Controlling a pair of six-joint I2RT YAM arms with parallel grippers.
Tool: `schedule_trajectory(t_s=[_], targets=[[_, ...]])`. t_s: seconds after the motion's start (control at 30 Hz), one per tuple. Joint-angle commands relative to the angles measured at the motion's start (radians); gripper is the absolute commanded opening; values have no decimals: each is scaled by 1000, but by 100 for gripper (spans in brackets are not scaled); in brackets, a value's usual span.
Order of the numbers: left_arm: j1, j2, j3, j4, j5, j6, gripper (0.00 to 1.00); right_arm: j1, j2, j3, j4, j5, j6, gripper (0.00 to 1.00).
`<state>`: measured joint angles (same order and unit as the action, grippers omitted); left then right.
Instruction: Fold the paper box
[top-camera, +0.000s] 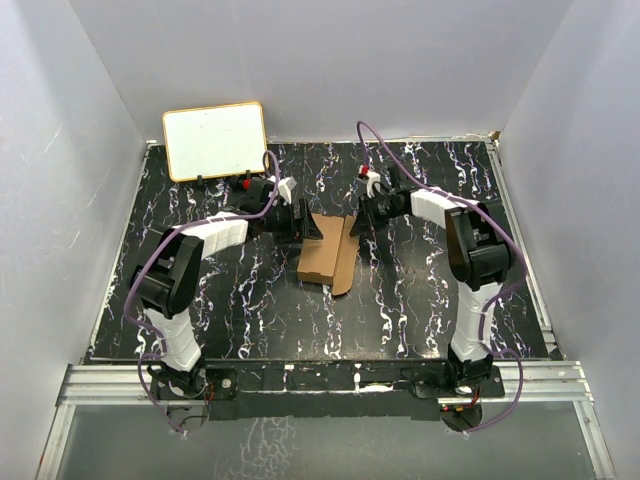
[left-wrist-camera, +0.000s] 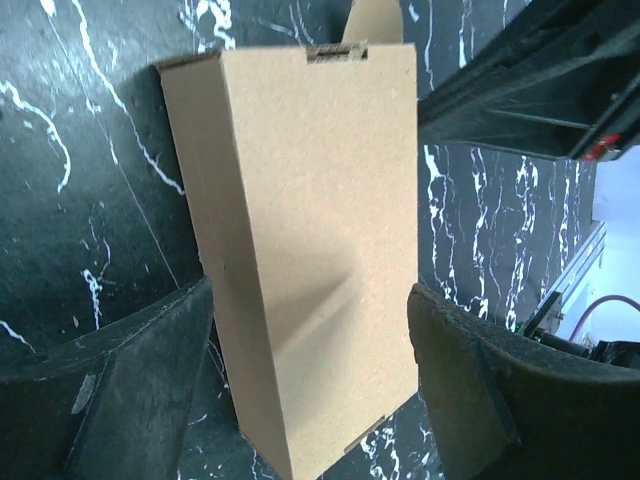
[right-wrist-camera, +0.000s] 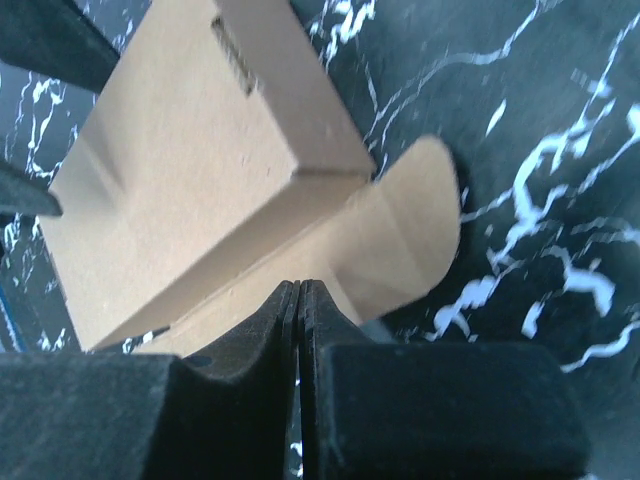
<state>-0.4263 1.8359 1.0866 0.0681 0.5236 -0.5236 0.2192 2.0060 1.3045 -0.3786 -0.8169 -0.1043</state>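
Note:
The paper box (top-camera: 322, 257) is a brown cardboard carton lying in the middle of the black marbled table. In the left wrist view the paper box (left-wrist-camera: 320, 200) runs lengthwise between my left gripper's (left-wrist-camera: 310, 390) fingers (left-wrist-camera: 130, 390), which stand wide on either side of it, open; a strip of table shows beside the left finger. My right gripper (right-wrist-camera: 300, 285) is shut with nothing in it. Its tips rest against the long flap with a rounded end along the carton's right side. From above, my left gripper (top-camera: 305, 225) and right gripper (top-camera: 360, 222) flank the carton's far end.
A white board with a tan frame (top-camera: 215, 140) leans at the back left of the table. Grey walls enclose the table (top-camera: 420, 300) on three sides. Purple cables loop above both arms.

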Motion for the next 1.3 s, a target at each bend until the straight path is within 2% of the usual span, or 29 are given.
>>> schedule_trajectory(t_s=[0.0,0.1,0.2,0.37,0.43,0.5,0.53,0.57,0.6,0.67,0.7,0.73,0.83,1.0,1.27], targets=[[7,12,61,-33,11,25,77,18,70,113,-23,12,-11,8],[10,9,60,-37,4,31,77,18,61,130,-59,9,-59,8],[16,-27,36,-16,-13,37,76,7,-22,80,-61,-25,-129,8],[22,-156,-35,45,-46,87,76,9,-241,-73,-95,-227,-378,15],[24,-233,-104,107,-61,101,76,14,-355,-168,-53,-279,-466,27],[27,-322,-167,177,-86,107,76,19,-443,-280,39,-325,-540,46],[31,-357,-197,206,-98,106,77,20,-477,-330,55,-351,-620,57],[35,-392,-223,231,-110,104,78,23,-504,-375,53,-363,-726,64],[39,-421,-250,252,-119,100,80,26,-529,-410,42,-378,-828,69],[46,-475,-303,293,-128,89,89,42,-564,-459,30,-369,-959,74],[49,-501,-330,313,-132,73,96,61,-575,-477,31,-347,-990,74],[52,-516,-361,340,-135,50,97,85,-582,-490,38,-313,-999,73],[60,-523,-431,396,-127,-18,97,177,-587,-541,92,-168,-1028,71],[61,-488,-450,392,-100,-40,97,286,-549,-599,194,26,-1083,62],[60,-382,-458,398,-91,-71,89,374,-521,-641,298,160,-1097,48]])
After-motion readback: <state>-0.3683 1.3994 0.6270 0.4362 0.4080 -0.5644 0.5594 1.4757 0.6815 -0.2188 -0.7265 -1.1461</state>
